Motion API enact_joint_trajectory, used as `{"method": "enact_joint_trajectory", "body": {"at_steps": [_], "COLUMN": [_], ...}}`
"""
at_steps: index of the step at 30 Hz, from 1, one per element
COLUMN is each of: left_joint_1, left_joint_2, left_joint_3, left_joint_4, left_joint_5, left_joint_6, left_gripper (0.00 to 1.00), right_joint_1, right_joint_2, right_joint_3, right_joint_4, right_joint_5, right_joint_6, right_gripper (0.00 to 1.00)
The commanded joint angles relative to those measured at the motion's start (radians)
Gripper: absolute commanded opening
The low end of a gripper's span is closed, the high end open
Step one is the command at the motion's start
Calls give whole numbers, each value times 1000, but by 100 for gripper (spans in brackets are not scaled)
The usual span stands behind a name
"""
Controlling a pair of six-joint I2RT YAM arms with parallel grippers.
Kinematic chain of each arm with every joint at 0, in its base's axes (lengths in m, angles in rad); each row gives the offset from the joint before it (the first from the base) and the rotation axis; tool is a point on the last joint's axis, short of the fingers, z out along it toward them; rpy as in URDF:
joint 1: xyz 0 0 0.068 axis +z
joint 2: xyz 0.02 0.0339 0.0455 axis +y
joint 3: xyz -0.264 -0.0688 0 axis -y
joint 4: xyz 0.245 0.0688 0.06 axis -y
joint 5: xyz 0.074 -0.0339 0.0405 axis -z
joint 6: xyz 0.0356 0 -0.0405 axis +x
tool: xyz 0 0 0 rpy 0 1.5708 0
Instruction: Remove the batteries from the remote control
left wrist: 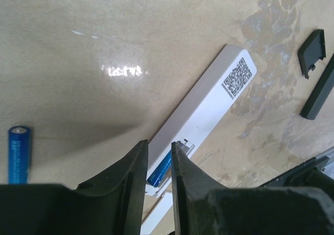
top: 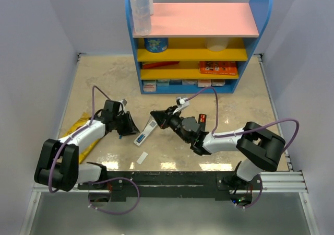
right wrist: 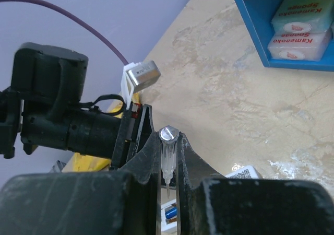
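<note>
The white remote control lies back up on the table, a QR label at its far end and its battery bay uncovered. One blue battery sits in the bay. Another blue battery lies loose on the table to the left. My left gripper hovers over the bay, jaws narrowly apart, and the battery shows through the gap. My right gripper is shut on a thin clear-handled tool that points down toward the bay.
A small white cover lies near the front edge. A black remote rests by the right arm, and black pieces lie right of the white remote. A yellow bag is under the left arm. The blue shelf stands at the back.
</note>
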Motion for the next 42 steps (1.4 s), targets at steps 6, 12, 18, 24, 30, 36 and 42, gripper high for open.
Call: {"method": "enact_joint_trajectory", "body": {"at_steps": [6,12,18,24,30,36,42], "left_joint_1": [-23,-48,-45,-43,-43,-42,-42], "left_joint_2": [4,-2,-3,18,46,60,84], "left_joint_3": [-92,-119,-33,26,33,27,26], "left_joint_4": [140,237,93,23,45,66,71], "left_joint_5": [192,248,66,-61,-35,-11,-12], "left_joint_6": [-51,-108,-42,-2,-10,-15,-10], "left_gripper": [27,25,27,35,36,36,36], "right_joint_1": [5,14,54,69,107,167,212], "right_joint_2": [-80,-67,-53,-70,-28,41,84], "right_joint_3": [6,26,51,40,68,147,172], "right_joint_4": [-108,-150,-199,-200,-166,-215,-243], "right_joint_5": [2,-27,-4,0,0,61,140], "right_joint_6": [-79,-127,-182,-184,-234,-322,-380], "right_gripper": [0,0,0,0,0,0,0]}}
